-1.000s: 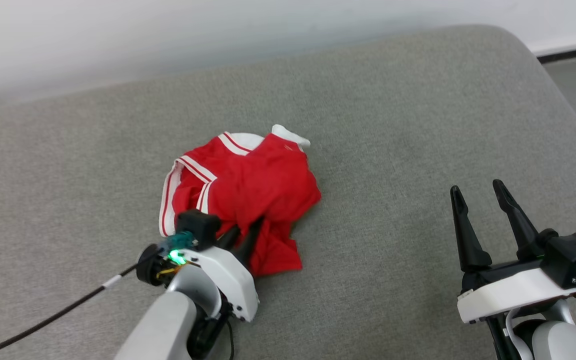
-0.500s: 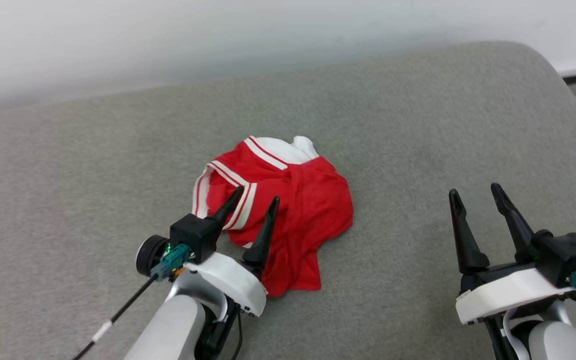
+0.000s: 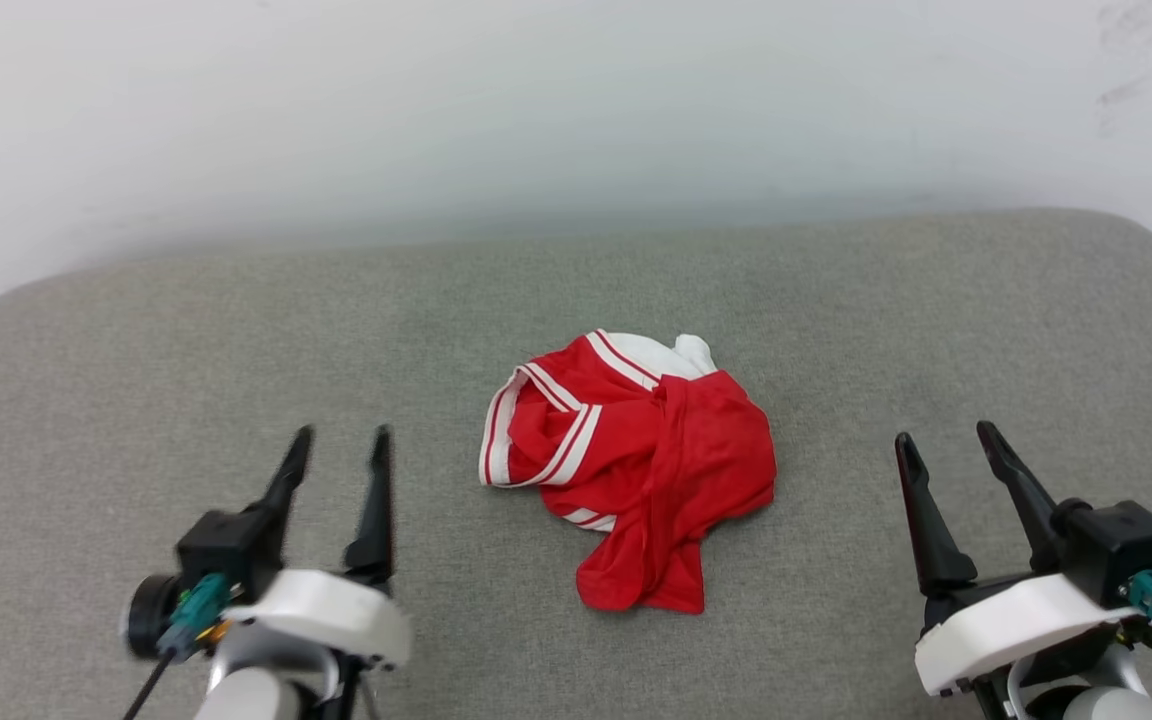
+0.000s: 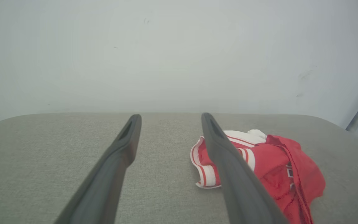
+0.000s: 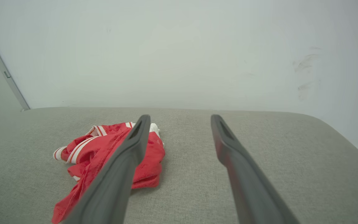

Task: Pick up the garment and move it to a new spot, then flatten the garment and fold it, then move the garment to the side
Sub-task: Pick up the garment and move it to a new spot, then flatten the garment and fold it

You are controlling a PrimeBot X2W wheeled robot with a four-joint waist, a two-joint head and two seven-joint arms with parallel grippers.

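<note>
With the jersey (image 3: 636, 470) lying crumpled mid-cushion (image 3: 236, 330), well apart from both, the left gripper (image 3: 341, 436) and right gripper (image 3: 944, 436) are hovering open and empty, so flattening is probably starting, calling for each to pinch an edge.

Perhaps a bare test room: grey cushion (image 3: 136, 400) against plain wall (image 3: 536, 100).

I see my left claw (image 3: 343, 432) and right claw (image 3: 944, 434) as pairs of long, tapered black fingers (image 3: 285, 482), each set in a rounded white shell (image 3: 328, 615). Beside each shell sits a black block (image 3: 226, 550) with a teal connector (image 3: 194, 606). A thin black cable (image 3: 142, 690) leaves the left connector.
</note>
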